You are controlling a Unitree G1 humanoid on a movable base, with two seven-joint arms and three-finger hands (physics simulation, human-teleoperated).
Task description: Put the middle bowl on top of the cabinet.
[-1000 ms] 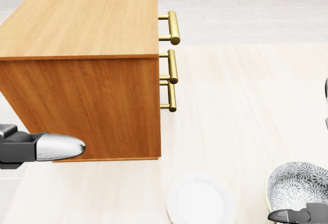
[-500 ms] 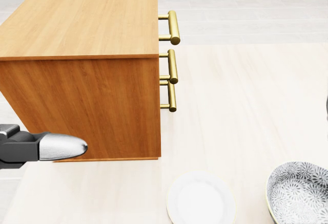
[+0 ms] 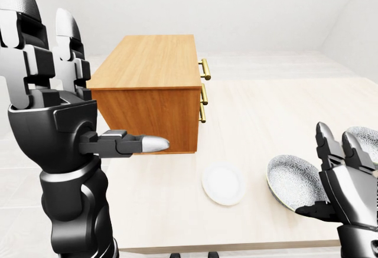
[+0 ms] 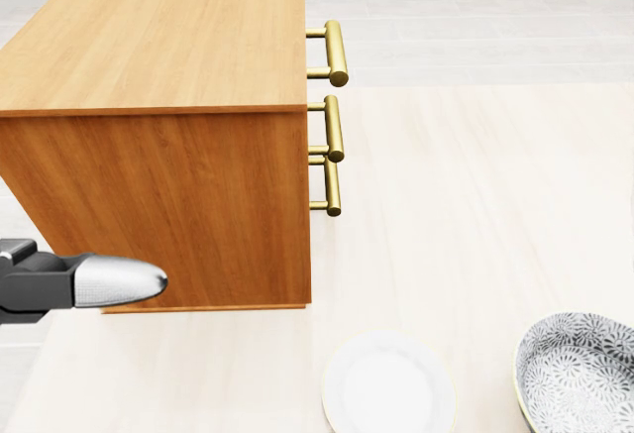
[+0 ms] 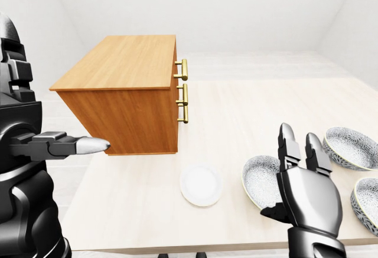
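3 empty bowls [image 5: 352, 147] nr plate [image 5: 201, 185]

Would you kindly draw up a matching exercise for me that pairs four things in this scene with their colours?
Things:
1. cabinet
2. plate
3. drawer handles
4. bowl nearest the plate

Colours:
A. plain white
B. brass gold
C. grey-and-white floral pattern
D. orange-brown wood

Pairs: 1-D, 2-A, 3-B, 4-C
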